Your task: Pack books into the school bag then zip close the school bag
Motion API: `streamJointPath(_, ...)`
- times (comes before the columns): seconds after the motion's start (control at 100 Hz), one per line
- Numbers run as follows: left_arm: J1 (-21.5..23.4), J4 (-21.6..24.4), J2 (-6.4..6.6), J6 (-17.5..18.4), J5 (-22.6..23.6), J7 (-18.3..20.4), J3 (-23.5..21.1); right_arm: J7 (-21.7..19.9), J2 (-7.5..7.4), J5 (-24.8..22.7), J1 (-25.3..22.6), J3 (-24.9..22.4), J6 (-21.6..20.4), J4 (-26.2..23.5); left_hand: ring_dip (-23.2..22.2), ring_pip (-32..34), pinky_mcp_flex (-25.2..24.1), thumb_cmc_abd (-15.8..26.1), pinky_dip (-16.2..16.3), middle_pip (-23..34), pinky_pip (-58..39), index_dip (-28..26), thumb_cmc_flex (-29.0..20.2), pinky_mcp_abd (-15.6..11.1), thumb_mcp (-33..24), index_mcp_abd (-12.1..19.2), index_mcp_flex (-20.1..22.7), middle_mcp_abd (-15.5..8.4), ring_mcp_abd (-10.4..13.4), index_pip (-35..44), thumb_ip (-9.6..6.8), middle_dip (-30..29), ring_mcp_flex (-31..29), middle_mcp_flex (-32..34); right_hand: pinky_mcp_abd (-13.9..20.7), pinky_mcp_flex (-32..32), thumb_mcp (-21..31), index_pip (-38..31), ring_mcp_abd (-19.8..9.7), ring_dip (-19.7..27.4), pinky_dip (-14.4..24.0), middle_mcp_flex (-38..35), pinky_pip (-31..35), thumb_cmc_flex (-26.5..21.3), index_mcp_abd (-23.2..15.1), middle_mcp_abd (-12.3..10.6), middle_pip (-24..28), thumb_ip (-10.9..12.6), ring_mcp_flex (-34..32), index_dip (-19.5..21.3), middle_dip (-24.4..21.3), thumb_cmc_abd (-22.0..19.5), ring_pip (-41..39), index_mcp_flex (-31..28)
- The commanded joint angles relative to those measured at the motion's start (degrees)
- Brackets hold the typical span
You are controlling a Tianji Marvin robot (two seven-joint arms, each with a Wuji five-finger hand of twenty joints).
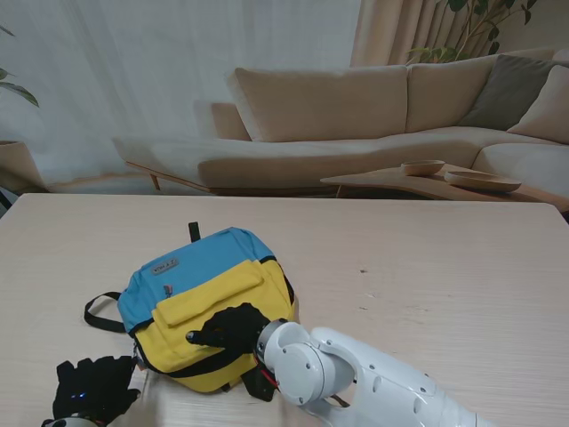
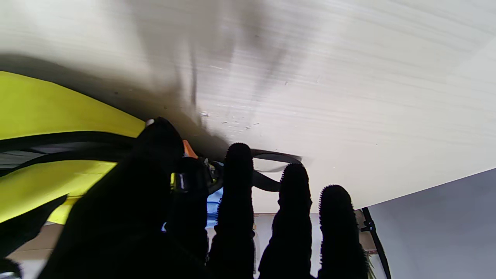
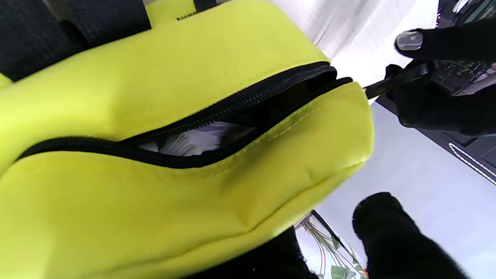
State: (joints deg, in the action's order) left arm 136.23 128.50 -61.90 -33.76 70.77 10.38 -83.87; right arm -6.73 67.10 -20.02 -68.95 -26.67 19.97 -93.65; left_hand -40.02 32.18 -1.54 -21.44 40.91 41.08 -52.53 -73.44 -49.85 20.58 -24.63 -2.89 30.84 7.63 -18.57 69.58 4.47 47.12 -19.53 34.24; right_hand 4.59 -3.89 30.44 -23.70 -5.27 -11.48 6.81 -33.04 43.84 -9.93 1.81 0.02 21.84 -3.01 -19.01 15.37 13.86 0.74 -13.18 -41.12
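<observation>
Bag: school bag [image 1: 209, 307] lies flat, zip [image 3: 217, 116] half open, pages visible inside.
Right hand [image 1: 229, 327]: presses on it, grip unclear.
Left hand [image 1: 92, 389]: pinches the zip-end strap [image 3: 387, 83], bracing.

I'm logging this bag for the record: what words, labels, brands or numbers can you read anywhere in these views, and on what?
Nothing can be read.
Grey label patch on the blue top of the school bag: it carries marks, too small and blurred to read.
Small reddish mark just under that patch: too small to tell.
Both wrist views: no lettering shows on the yellow fabric or the zip.
</observation>
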Motion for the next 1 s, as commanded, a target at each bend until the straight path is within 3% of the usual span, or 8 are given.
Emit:
streamJointPath(0.0,1.4,1.1,-0.41,0.6,-0.6,0.3,0.9,-2.1,0.52,-0.2,-0.7,1.6,0.5,1.7,-1.2,1.8,-0.1,-0.8,0.7,1.3,-2.6,-1.4,-1.6,1.3,-1.0,0.6,2.3,0.5,-1.3,1.9,-0.51,1.3,-1.2,1.5,-6.2,3.1,-2.5,0.5,0.9,-0.5,3.1,-2.8,4.1,2.0,0.8,3.0,1.2,2.4,-2.2,0.2,0.3,-1.6,-1.3,-1.6)
streamJointPath(0.3,2.4,2.1,0.0,2.1,-1.8,-0.9,4.8,-2.5,0.93,0.3,0.2,2.9,1.5,2.0,-1.2,2.1,0.1,-0.8,0.7,1.1,-3.3,-1.5,-1.7,1.3,-1.3,0.4,2.2,0.6,-1.4,1.9,-0.56,2.1,-1.3,1.5,-6.2,3.4,-3.9,1.0,1.1,-0.5,3.4,-3.4,4.6,1.8,1.0,3.2,0.8,3.2,-2.6,0.5,0.2,-2.3,-1.3,-2.1)
streamJointPath(0.67,4.5,5.1,0.55,5.8,0.0,-0.9,8.9,-2.3,1.23,0.5,0.3,3.1,2.7,1.8,-1.4,2.5,0.5,-1.0,0.9,1.0,-4.3,-1.8,-1.5,1.5,-1.7,0.3,2.4,0.8,-1.7,1.9,-0.63,2.8,-1.9,2.2,-6.3,3.3,-4.3,1.5,1.2,-0.5,3.5,-3.3,4.7,1.6,1.3,3.2,0.7,3.9,-2.5,0.8,0.2,-2.2,-1.2,-2.1)
streamJointPath(0.99,0.4,5.5,1.77,10.5,-2.6,7.0,11.3,-2.0,1.51,0.6,0.4,3.2,3.2,1.9,-1.5,2.8,0.7,-1.1,0.9,0.6,-4.7,-2.0,-1.4,1.6,-1.9,0.5,2.6,0.7,-1.9,1.7,-0.57,3.1,-2.1,2.2,-6.2,3.2,-4.4,1.9,1.2,-0.4,3.6,-2.9,4.7,1.4,1.2,3.1,0.7,4.3,-2.3,1.0,0.2,-2.0,-1.1,-1.7)
